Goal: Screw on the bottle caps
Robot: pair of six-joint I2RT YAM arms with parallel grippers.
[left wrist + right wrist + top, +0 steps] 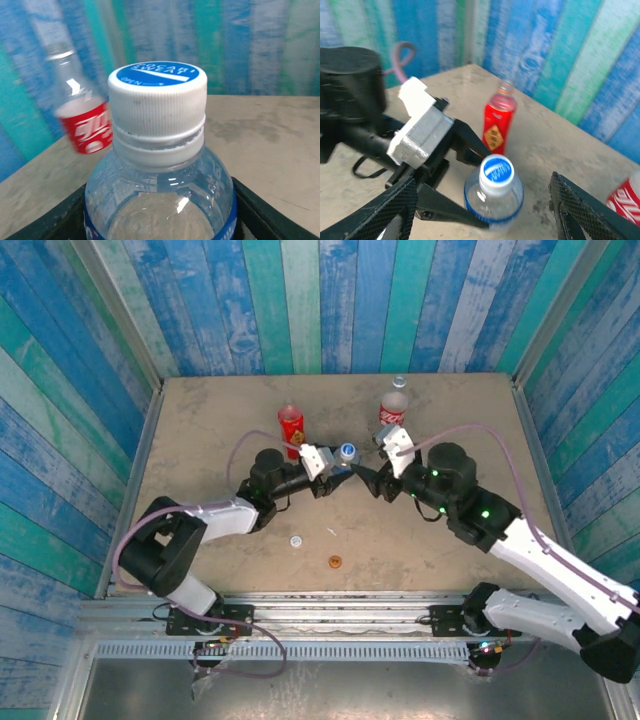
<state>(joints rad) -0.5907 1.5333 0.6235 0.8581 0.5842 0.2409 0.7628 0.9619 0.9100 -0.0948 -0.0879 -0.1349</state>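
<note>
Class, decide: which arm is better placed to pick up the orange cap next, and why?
Right, probably. The right gripper stands open and empty, while the left gripper is shut on the blue-label bottle. The orange cap lies loose, untouched.

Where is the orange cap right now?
In the top view the orange cap lies on the table near the middle of its front edge, just right of the white cap and slightly nearer the arms.

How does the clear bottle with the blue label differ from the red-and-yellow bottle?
The blue-label bottle carries its blue cap; the red-and-yellow bottle has an open neck. The blue-label bottle is clear and held by the left gripper; the red-and-yellow bottle is wrapped and stands free. Both stand upright.
</note>
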